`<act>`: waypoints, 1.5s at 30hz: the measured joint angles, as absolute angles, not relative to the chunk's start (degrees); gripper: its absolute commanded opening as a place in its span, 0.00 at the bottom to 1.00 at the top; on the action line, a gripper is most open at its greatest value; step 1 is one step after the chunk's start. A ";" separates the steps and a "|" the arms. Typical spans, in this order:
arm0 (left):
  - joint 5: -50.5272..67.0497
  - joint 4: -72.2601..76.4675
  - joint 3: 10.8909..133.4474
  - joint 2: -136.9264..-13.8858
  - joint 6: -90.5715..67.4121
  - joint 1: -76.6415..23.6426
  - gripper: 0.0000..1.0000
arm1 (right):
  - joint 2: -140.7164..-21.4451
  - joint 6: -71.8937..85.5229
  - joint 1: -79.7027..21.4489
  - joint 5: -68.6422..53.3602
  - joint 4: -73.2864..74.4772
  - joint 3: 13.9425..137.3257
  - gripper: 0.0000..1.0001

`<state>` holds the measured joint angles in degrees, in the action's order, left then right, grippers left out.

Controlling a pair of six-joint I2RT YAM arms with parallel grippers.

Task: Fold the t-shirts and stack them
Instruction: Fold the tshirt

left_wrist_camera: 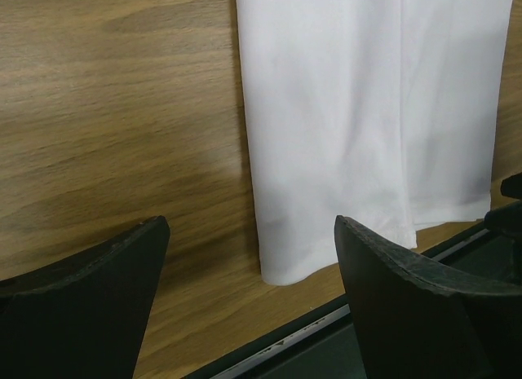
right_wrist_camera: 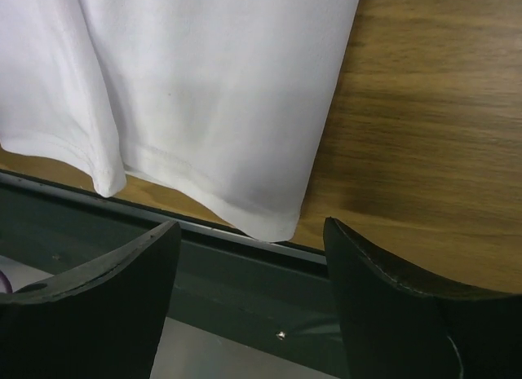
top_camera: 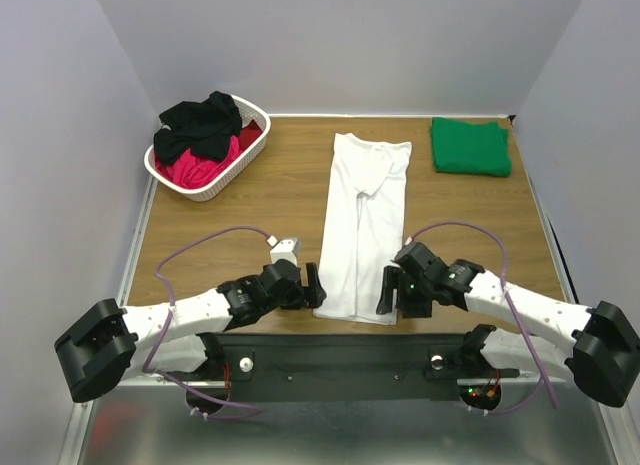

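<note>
A white t-shirt (top_camera: 362, 225) lies in the table's middle, folded lengthwise into a long strip, hem toward the near edge. My left gripper (top_camera: 315, 285) is open beside its near left corner (left_wrist_camera: 281, 269). My right gripper (top_camera: 388, 291) is open beside its near right corner (right_wrist_camera: 273, 224). Neither holds cloth. A folded green t-shirt (top_camera: 470, 146) lies at the back right. Black (top_camera: 200, 123) and red/pink (top_camera: 205, 163) t-shirts are heaped in the basket.
A white lattice basket (top_camera: 222, 180) stands at the back left. The black mounting rail (top_camera: 340, 350) runs along the table's near edge, just under the shirt's hem (right_wrist_camera: 204, 196). Grey walls close in on the table's sides and back.
</note>
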<state>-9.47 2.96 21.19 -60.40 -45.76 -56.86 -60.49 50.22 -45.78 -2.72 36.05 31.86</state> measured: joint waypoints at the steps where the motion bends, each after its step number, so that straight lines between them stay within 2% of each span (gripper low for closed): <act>1: -9.41 2.94 21.10 -60.40 -45.69 -56.86 0.94 | -60.69 51.00 -46.26 -2.74 36.01 31.83 0.76; 3: -9.19 2.87 21.10 -60.40 -45.60 -56.86 0.94 | -60.99 52.90 -47.53 -2.55 35.70 31.68 0.75; 10: -8.97 2.85 21.10 -60.38 -45.39 -56.86 0.94 | -62.33 56.40 -48.86 -1.89 35.48 29.85 0.58; 15: -8.58 2.81 21.08 -60.34 -45.04 -56.86 0.93 | -64.18 57.28 -49.08 -0.84 35.14 29.82 0.53; 19: -8.34 2.70 21.06 -60.10 -44.99 -56.86 0.88 | -64.49 57.52 -49.25 -0.38 34.68 29.82 0.47; 28: -7.55 1.63 20.97 -59.35 -44.42 -56.86 0.72 | -67.24 57.63 -49.63 0.25 32.32 30.46 0.17; 33: -6.94 -0.05 20.97 -58.96 -44.38 -56.90 0.66 | -67.77 57.63 -49.69 0.40 31.88 30.57 0.17; 45: -4.82 -1.96 20.69 -58.15 -46.65 -59.68 0.66 | -68.23 57.41 -49.93 0.56 31.22 30.70 0.17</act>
<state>-4.82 -1.96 20.69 -58.15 -46.65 -59.68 -68.23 57.41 -49.93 0.56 31.22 30.70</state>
